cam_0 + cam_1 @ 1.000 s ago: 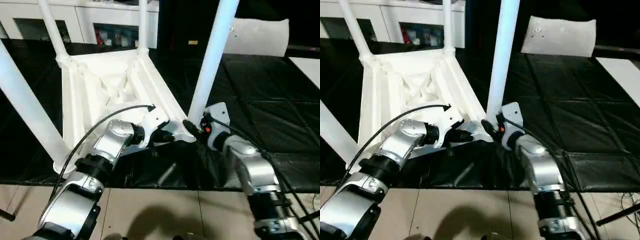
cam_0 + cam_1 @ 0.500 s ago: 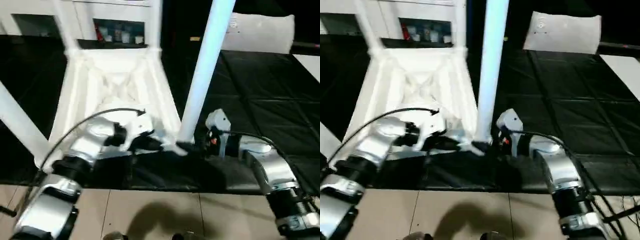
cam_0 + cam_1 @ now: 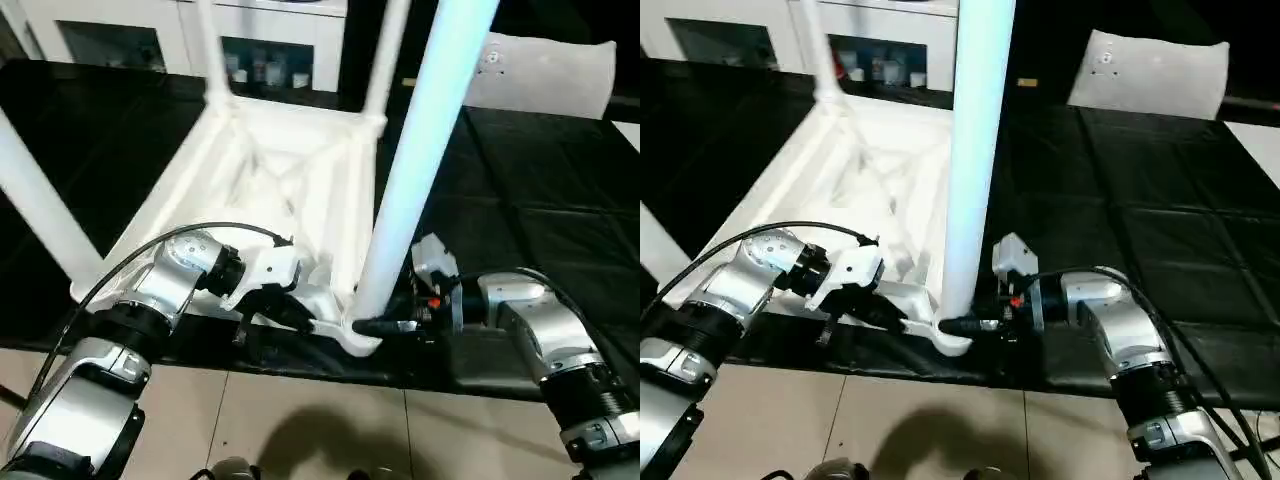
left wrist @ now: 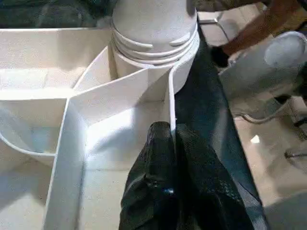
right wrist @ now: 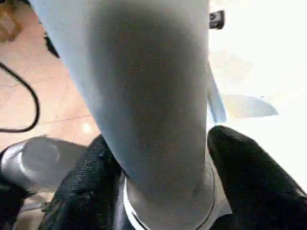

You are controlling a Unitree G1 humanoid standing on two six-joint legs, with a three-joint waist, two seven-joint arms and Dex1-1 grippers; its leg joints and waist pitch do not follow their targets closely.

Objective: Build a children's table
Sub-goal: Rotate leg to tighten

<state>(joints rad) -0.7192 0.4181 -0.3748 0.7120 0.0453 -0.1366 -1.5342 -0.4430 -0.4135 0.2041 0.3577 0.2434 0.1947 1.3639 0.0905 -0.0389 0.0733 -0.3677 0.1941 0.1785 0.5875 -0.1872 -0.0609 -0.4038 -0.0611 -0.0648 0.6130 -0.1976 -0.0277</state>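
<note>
The children's table lies upside down on the black mat, its ribbed tabletop [image 3: 290, 170] facing up with white legs standing in the corner sockets. My left gripper [image 3: 305, 320] is shut on the tabletop's near rim, one finger on each side of the thin wall [image 4: 170, 110], just short of the near right socket. The near right leg [image 3: 420, 170] rises from that socket. My right gripper [image 3: 375, 327] reaches in from the right, and its fingers [image 5: 244, 167] are closed around that leg's base [image 5: 153, 120].
Further legs stand at the near left [image 3: 35, 200], far left [image 3: 205, 45] and far right [image 3: 390, 45] corners. A flat white sheet [image 3: 550, 75] lies at the back right of the mat [image 3: 540, 200]. White cabinets [image 3: 270, 50] line the back. Tiled floor [image 3: 300, 420] runs along the front.
The head view has swung, shifting the whole picture. My right forearm now lies lower and flatter, its gripper staying at the near right leg's base. The left gripper stays pinched on the rim.
</note>
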